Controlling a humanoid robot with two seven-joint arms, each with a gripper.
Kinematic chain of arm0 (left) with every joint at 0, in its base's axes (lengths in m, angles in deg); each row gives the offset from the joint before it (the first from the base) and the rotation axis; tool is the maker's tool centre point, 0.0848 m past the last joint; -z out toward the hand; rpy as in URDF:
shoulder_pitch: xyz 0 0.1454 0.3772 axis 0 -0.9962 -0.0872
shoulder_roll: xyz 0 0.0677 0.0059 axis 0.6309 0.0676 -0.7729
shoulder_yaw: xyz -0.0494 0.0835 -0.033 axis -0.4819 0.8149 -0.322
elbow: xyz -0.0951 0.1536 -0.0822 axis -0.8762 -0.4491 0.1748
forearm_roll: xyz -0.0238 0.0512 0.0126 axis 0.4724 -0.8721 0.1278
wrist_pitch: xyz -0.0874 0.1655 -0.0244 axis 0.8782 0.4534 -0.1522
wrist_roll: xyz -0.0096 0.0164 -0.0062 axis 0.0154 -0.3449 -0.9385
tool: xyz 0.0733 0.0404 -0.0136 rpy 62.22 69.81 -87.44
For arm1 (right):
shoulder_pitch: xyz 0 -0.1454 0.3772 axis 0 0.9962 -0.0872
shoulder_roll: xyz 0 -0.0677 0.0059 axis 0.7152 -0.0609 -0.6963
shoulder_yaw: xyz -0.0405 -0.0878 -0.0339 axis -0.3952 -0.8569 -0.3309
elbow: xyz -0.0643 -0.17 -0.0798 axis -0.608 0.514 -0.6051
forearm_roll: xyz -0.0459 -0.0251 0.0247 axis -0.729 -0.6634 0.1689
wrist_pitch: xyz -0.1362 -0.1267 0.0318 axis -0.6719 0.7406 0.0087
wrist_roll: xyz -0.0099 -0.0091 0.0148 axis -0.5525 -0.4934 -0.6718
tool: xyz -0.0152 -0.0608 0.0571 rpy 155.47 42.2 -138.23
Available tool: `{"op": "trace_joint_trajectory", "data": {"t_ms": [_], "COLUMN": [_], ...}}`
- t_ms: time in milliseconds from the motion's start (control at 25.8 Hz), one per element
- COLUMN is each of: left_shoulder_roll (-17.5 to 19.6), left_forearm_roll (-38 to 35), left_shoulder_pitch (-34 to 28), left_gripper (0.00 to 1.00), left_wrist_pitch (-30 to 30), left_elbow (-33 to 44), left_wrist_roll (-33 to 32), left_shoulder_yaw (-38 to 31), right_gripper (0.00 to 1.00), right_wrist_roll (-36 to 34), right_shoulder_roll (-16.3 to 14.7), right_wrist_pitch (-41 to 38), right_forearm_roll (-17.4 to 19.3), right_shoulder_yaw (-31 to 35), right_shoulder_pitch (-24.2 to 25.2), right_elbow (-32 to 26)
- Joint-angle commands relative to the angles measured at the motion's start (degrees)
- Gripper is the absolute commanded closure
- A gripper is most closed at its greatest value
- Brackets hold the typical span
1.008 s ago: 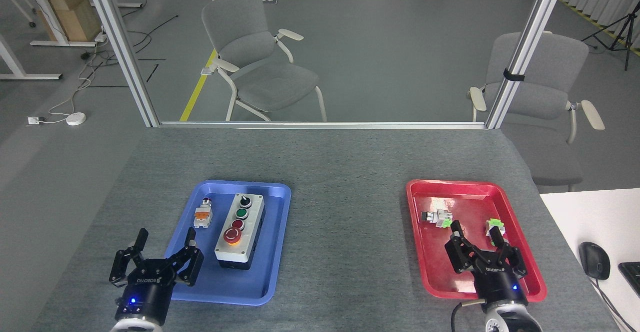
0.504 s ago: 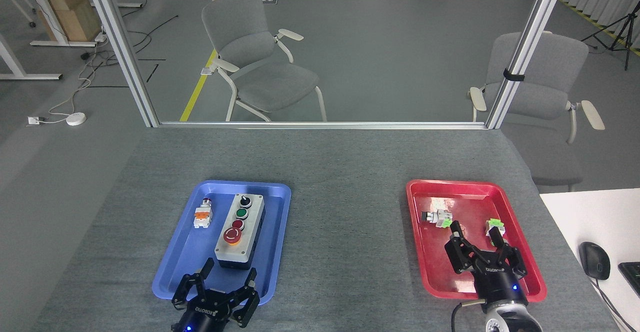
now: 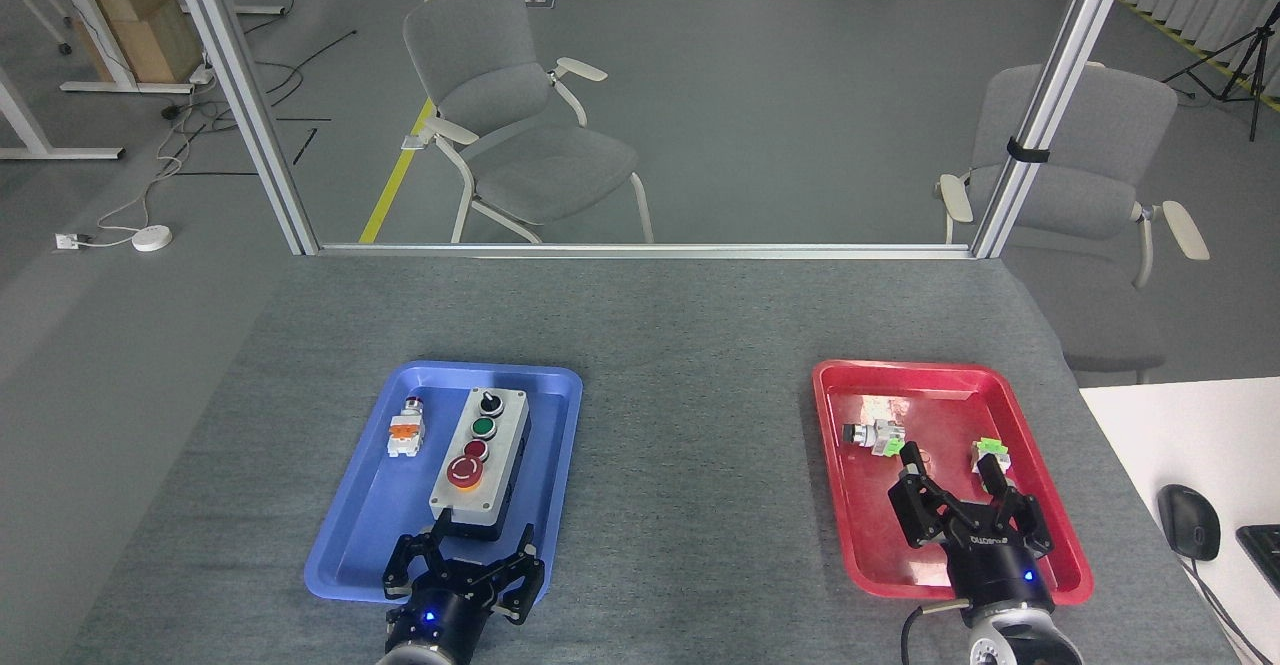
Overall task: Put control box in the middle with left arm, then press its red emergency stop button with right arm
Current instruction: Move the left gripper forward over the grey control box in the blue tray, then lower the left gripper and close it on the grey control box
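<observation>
The control box [image 3: 480, 467], likely rigid, fairly hefty and smooth-sided, lies along the blue tray's [image 3: 350, 535] right edge; the left hand [image 3: 478, 539], fingers spread and empty, should clamp its long sides.

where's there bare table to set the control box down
Between the blue tray and the red tray the tabletop is bare, also behind both trays. Each tray is crowded: switches, and a gripper over its near end.

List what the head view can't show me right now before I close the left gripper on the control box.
- Control box: left corner of the near end wall hidden behind a left fingertip; whether a fingertip touches it cannot be told.
- Left arm: cut off by the bottom edge.
- Small parts in the red tray: too small to identify; one partly behind the right gripper.
</observation>
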Motion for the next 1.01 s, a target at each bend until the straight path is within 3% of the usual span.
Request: {"op": "trace_joint_trajectory", "data": {"t_ms": [0,465,969], "left_shoulder_roll": [0.3,0.3,0.3], "left_forearm_roll": [0.8,2.0,1.7], "left_shoulder_pitch": [0.6,2.1,7.5], "left_gripper": [0.01,0.01,0.01], "left_wrist_pitch": [0.8,2.8,4.8], "left_elbow": [-0.5,-1.2,-10.6], "left_wrist_roll": [-0.4,-4.3,-4.4], "left_shoulder_yaw": [-0.2,-0.8,-0.9], "right_gripper": [0.0,0.0,0.0], "right_wrist_roll": [-0.2,-0.2,-0.2], "right_shoulder_roll": [0.0,-0.1,-0.1], "right_wrist_pitch": [0.0,-0.1,-0.1], "right_forearm_roll": [0.0,0.0,0.0], "right_shoulder_yaw": [0.0,-0.1,-0.1], "right_shoulder_pitch": [0.0,0.0,0.0], "right_elbow": [0.1,0.2,0.2]}}
